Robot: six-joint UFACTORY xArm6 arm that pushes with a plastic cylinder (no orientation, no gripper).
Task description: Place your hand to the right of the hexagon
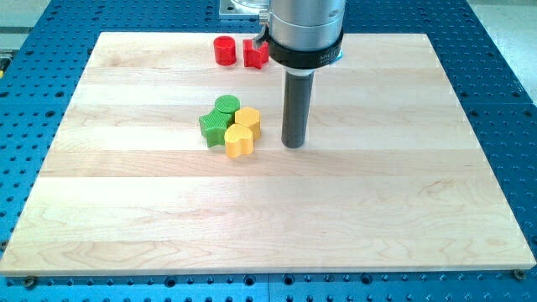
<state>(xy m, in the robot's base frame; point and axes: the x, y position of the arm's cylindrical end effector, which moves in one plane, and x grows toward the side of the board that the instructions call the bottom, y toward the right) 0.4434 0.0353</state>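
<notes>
A yellow hexagon block sits in a tight cluster near the board's middle. A green round block touches it at the upper left, a green star block lies to its left, and a yellow heart block lies just below it. My tip rests on the wooden board, to the view's right of the hexagon with a small gap between them. It touches no block.
A red round block and a red star block sit near the board's top edge, the star partly behind the arm's body. Blue perforated table surrounds the board.
</notes>
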